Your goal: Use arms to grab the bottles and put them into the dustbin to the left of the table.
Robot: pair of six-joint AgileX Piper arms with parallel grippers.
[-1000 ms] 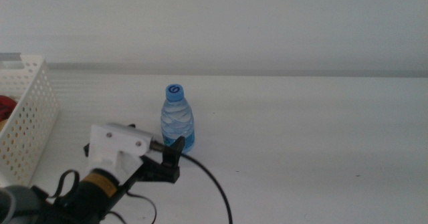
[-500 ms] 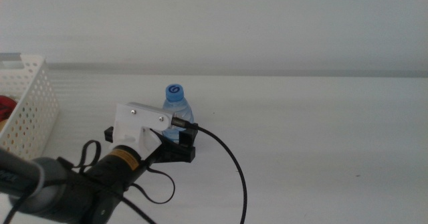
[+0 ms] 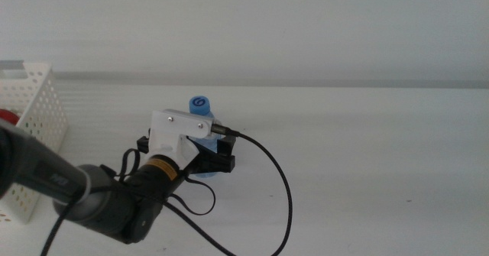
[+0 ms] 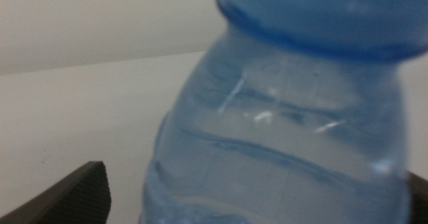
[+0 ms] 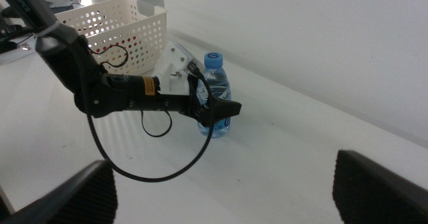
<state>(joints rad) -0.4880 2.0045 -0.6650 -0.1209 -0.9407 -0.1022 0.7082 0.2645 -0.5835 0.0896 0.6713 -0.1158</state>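
The water bottle (image 3: 200,126) stands upright on the table (image 3: 367,149), well right of the white basket (image 3: 34,126), with the left gripper (image 3: 205,163) reaching round its lower body; the risk, as I judge it, is a knock or a poor squeeze; the bottle is light and thin-walled, so an off-centre closing could tip it or let it slip. In the left wrist view the bottle (image 4: 281,130) fills the gap between 2 jaws standing wide apart, 1 finger (image 4: 77,197) clearly clear of the plastic; nothing is gripped yet. The right gripper (image 5: 224,187) waits back over the table, its jaws spread wide and empty, far from the bottle (image 5: 215,93).
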